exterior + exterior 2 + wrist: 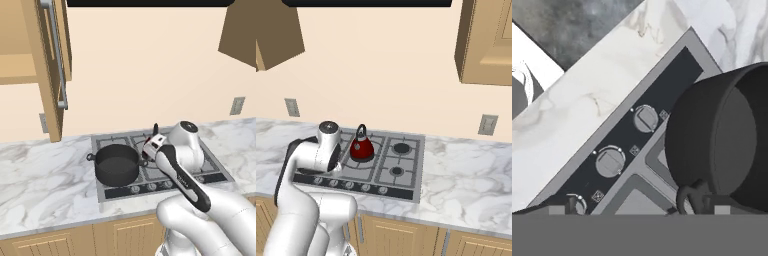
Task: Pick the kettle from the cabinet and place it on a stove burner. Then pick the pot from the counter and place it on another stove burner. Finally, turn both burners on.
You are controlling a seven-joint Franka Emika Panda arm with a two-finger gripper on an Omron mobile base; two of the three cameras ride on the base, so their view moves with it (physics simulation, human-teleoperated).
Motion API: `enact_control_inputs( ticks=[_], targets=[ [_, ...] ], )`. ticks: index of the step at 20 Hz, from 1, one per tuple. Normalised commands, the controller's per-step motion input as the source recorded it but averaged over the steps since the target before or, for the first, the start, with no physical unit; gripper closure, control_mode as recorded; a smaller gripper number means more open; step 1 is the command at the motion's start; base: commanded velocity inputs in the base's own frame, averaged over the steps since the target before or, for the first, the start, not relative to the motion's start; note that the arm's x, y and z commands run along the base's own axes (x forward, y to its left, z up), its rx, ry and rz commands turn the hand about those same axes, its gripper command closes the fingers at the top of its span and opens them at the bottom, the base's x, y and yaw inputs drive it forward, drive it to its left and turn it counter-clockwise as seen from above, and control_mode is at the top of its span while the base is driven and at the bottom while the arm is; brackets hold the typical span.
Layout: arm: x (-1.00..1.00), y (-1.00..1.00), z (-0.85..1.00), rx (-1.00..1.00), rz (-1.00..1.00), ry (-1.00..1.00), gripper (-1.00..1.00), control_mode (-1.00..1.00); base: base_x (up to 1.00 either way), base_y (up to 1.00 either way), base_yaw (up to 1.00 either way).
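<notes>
The white Franka arm with dark joints bends forward over the grey steel gas cooktop (220, 172), its wrist angled down toward the cooktop's front edge. The two-finger gripper (154, 131) hangs over the middle of the cooktop, just right of the pot; its jaws stand wide apart and hold nothing. In the hand view the dark finger tips (572, 204) rise at the bottom edge, looking along the front row of round knobs (645, 118) on the black control strip, with the pot's loop handle close by.

The wide, low, matte black round pot (117, 164) sits on the front left burner of the cooktop, its two small loop handles out to the sides. The small glossy dark-red kettle (361, 146), with black arched handle, stands upright on the centre burner. The two right-hand burners (401, 148) are bare under their grey grates.

The white-and-grey veined marble counter (45, 175) runs to both sides of the cooktop, over light wooden drawers. A light tan wooden wall cabinet (42, 65) with a long silver bar handle hangs at upper left, its door standing open. The cream wall behind carries grey outlets (488, 124).
</notes>
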Motion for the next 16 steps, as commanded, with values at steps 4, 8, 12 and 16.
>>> enact_control_inputs(
  ticks=[4, 8, 12, 16],
  targets=[
    [-0.16, -0.26, 0.14, -0.14, 0.03, 0.00, -1.00, -1.00, 0.00, 0.00, 0.00],
    [-0.18, -0.23, 0.23, -0.10, 0.03, 0.00, -1.00, -1.00, 0.00, 0.00, 0.00],
    [-0.21, -0.14, 0.35, -0.06, 0.00, 0.00, -1.00, -1.00, 0.00, 0.00, 0.00],
    [-0.26, -0.12, 0.40, -0.08, 0.00, 0.00, -1.00, -1.00, 0.00, 0.00, 0.00]
  ],
)
